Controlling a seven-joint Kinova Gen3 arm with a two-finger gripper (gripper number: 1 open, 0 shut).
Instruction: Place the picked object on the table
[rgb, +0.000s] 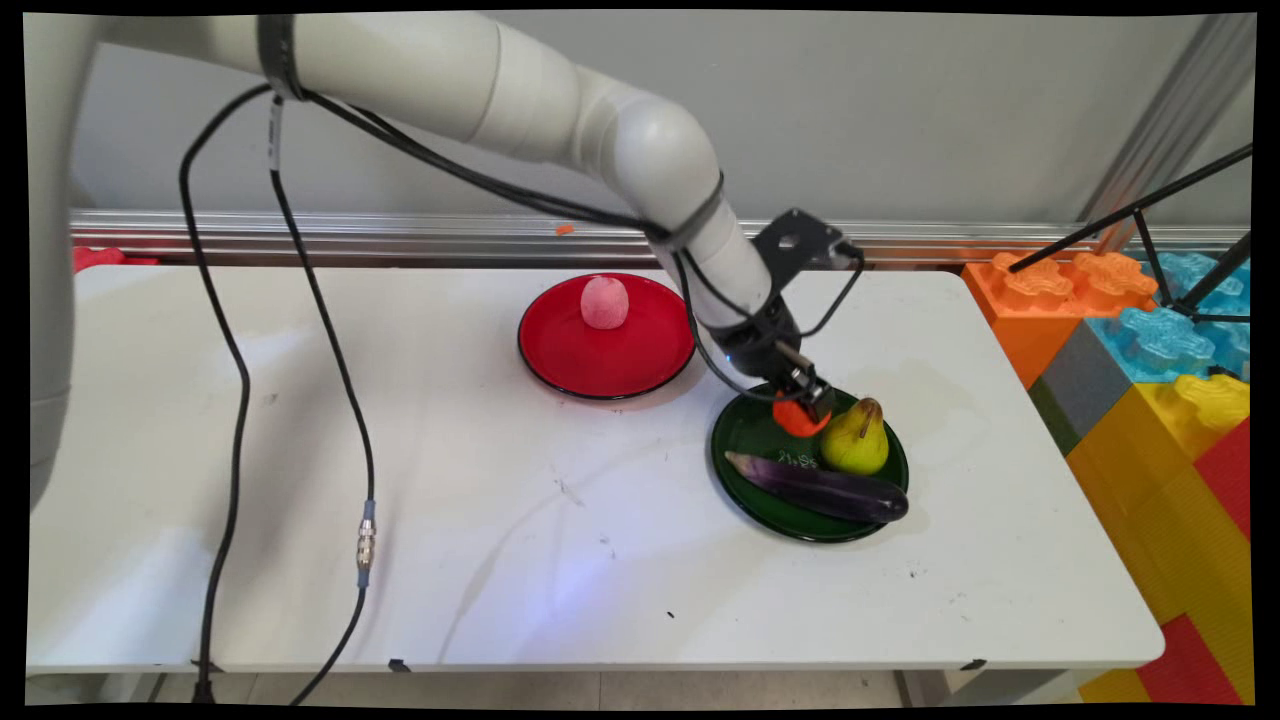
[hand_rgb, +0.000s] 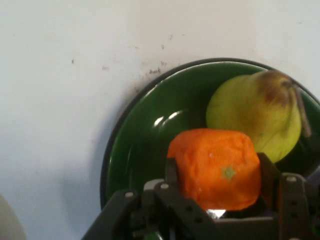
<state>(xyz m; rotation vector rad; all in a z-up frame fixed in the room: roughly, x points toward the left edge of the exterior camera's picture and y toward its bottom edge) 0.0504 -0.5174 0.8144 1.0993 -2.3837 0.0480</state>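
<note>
My gripper (rgb: 806, 402) is down over the green plate (rgb: 745, 432), shut on an orange fruit (rgb: 797, 419). In the hand view the orange fruit (hand_rgb: 216, 167) sits squeezed between the two black fingers (hand_rgb: 171, 172), with the green plate (hand_rgb: 135, 150) under it. A yellow-green pear (rgb: 857, 439) stands just right of the fruit on the same plate, almost touching it; the pear (hand_rgb: 255, 112) shows behind the fruit in the hand view. A dark purple eggplant (rgb: 818, 488) lies across the plate's near side.
A red plate (rgb: 560, 355) with a pink fruit (rgb: 604, 302) on it stands left of the gripper, toward the back. Large coloured blocks (rgb: 1150, 380) are stacked past the table's right edge. Black cables (rgb: 330, 360) hang down at the left.
</note>
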